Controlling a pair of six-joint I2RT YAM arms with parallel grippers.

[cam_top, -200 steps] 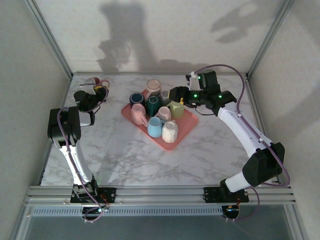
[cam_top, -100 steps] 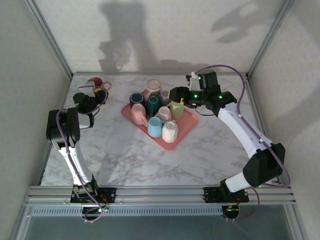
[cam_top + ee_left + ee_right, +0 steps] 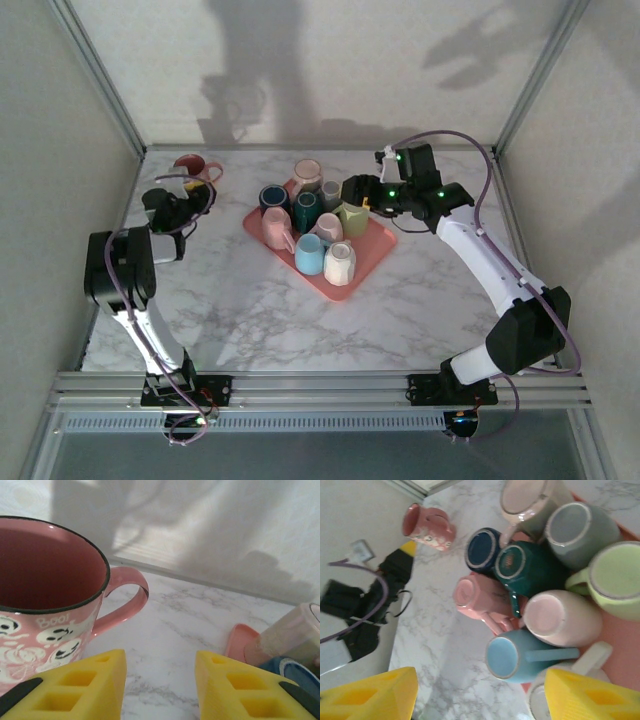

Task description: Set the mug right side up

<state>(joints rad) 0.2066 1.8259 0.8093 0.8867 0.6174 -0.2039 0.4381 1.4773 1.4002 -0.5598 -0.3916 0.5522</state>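
At the far left of the marble table (image 3: 300,320) the pink mug (image 3: 190,165) stands upright, mouth up, its handle pointing right toward the tray (image 3: 372,262). The left wrist view shows its dark-rimmed opening and the small ghost faces printed on its side. Just near of it sits the left gripper (image 3: 200,193), spread and holding nothing. From its own camera the two yellow fingers (image 3: 85,685) frame a gap of bare marble, with the mug just beyond the left one; whether that finger touches it I cannot tell. In the centre, the pink tray carries a tight cluster of mugs (image 3: 310,225) — dark blue, teal, pink, light blue, cream, green and grey. The right gripper (image 3: 352,190) hangs over the tray's far right side, its fingers wide apart and empty. Its camera looks down on the cluster, where most of the mugs show their bases.
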